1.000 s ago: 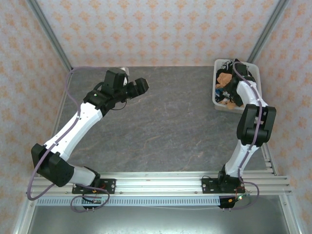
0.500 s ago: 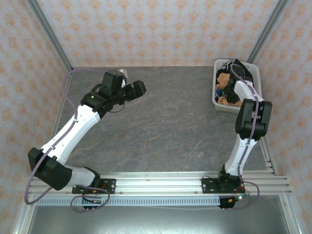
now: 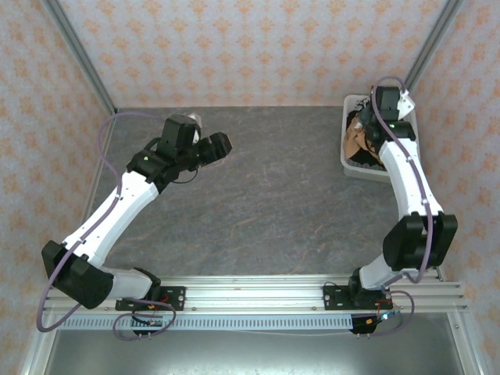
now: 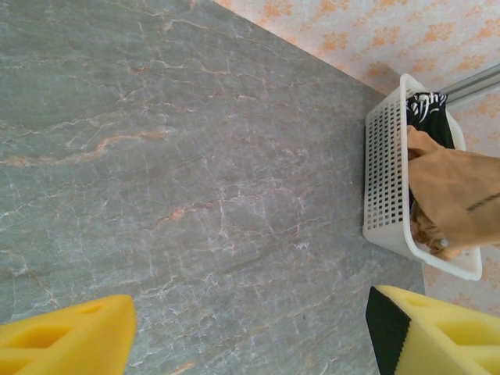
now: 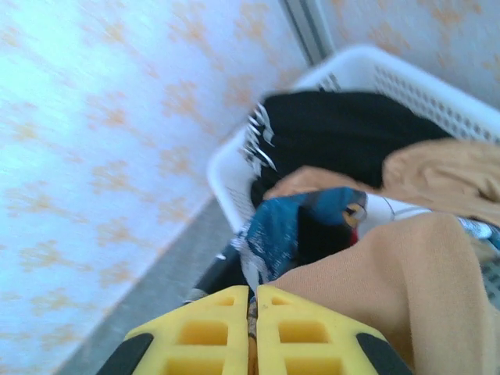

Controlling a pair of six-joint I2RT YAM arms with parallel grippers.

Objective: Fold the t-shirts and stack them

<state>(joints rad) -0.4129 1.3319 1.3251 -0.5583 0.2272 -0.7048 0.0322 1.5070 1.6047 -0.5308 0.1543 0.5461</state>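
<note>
In the right wrist view my right gripper is shut on a fold of the orange t-shirt, whose blue-and-white print hangs just past the fingertips. A black t-shirt lies behind it in the basket. From above, the right gripper is raised over the basket, and the orange t-shirt hangs down from it. My left gripper hovers open above the bare table at the back left. The left wrist view has that gripper with its yellow fingers wide apart and nothing between them, and the orange t-shirt far off.
The white slatted basket stands at the back right corner against the wall, and the left wrist view takes in its side. The grey marbled tabletop spreads between the arms. Patterned walls and metal posts close in the back and sides.
The right gripper has shut on the orange t-shirt inside the basket and risen with it, the arm stretching up. The left gripper has drifted slightly toward the front, still open.
</note>
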